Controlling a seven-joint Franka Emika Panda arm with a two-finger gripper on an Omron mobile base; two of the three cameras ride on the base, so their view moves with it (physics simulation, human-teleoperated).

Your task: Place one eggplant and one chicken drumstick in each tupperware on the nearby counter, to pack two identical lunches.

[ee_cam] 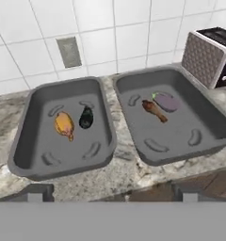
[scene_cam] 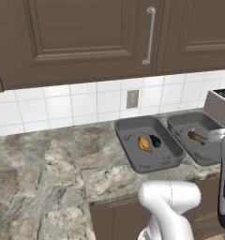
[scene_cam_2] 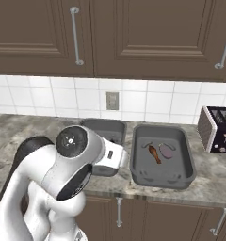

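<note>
Marbled counter (ee_cam: 124, 172), white tiled wall (ee_cam: 35, 33), toaster (ee_cam: 206, 56)

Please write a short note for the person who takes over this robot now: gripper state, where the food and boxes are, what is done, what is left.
Gripper: open, holding nothing, above the counter edge in front of both tubs.
Left tupperware: golden-orange drumstick and near-black eggplant lying side by side.
Right tupperware, next to the toaster: reddish-brown drumstick and pale purple eggplant.
Done: each tub holds one eggplant and one drumstick.
Left: nothing to pack, as far as the views show; probably only pull the arm back.
</note>
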